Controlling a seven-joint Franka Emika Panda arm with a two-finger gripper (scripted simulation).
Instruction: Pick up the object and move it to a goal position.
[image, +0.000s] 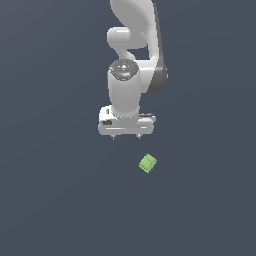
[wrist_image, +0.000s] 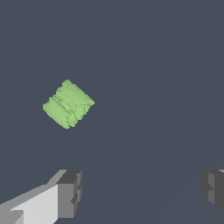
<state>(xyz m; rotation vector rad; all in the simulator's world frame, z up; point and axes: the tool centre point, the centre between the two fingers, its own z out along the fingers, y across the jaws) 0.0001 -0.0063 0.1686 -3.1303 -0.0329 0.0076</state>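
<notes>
A small light-green cube (image: 147, 163) lies on the dark grey surface, turned at an angle. The white gripper (image: 126, 137) hangs above the surface, behind the cube and a little toward the exterior view's left of it, and does not touch it. Its short fingertips (image: 113, 136) stand far apart, so it is open and empty. In the wrist view the cube (wrist_image: 68, 104) shows ahead of the gripper (wrist_image: 141, 188), off to the side of one dark finger pad (wrist_image: 70, 192), outside the gap between the fingers.
The white arm (image: 132, 55) rises behind the gripper toward the top of the exterior view. Only the plain dark grey surface (image: 50, 200) shows around the cube.
</notes>
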